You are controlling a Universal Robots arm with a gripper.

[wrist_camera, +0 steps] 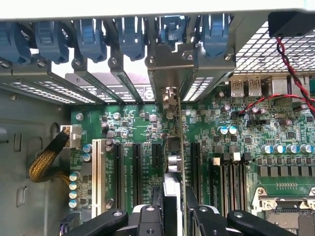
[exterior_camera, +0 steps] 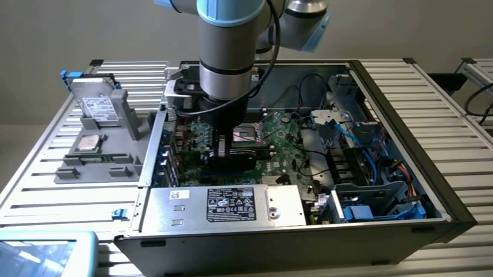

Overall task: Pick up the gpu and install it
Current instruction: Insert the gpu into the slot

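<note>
Exterior view, arm: A grey-and-blue robot arm reaches straight down into an open black desktop computer case. The case lies on its side on the slatted aluminium worktop, so its board faces up.
Exterior view, card: The gpu, a small flat dark card, hangs under the gripper. It is low over the green motherboard, towards the exterior view's left side of the case.
Exterior view, spare parts: A silver white-labelled hard drive stands in a grey moulded parts tray at the exterior view's left, well apart from the work.
Wrist view, jaws: Clamped on the gpu, one black jaw on each face. The card is held edge-on and upright, apparently so its connector edge meets a slot squarely.
Wrist view, alignment: The card's silver end bracket points at the rear openings under the blue plastic slot latches. The card runs between the long black expansion slots.
Wrist view, seating: Whether the card is pressed home cannot be told.
</note>
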